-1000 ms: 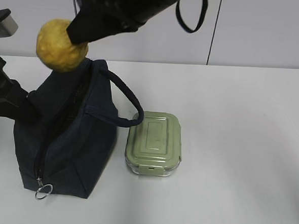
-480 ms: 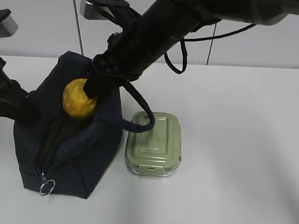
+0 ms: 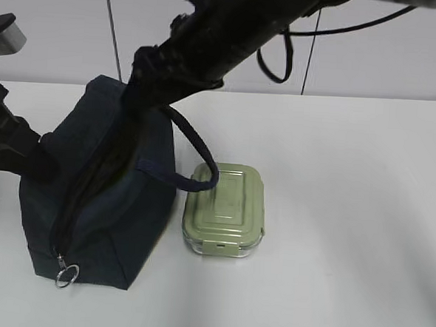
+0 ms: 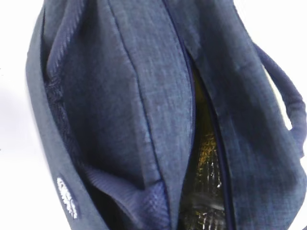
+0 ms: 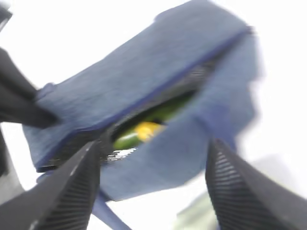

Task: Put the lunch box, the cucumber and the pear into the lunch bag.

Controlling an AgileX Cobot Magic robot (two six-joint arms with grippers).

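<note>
White table (image 3: 348, 216), pale wall behind | bag (image 3: 97, 200) stood unzipped at left, box (image 3: 225, 208) just beside its right | pear (image 5: 146, 129) and cucumber (image 5: 158, 117) lay inside bag | right gripper (image 5: 151, 191) above opening, jaws apart, empty | left gripper (image 3: 44, 156) pinched bag's left edge.

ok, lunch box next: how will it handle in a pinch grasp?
The lunch box looks rigid, so it shouldn't flex. Its ridged lid seems smooth plastic, possibly slippery. The clear base looks like glass, so it is likely heavy for its size and fragile. Lying flat, it is unlikely to roll.
</note>
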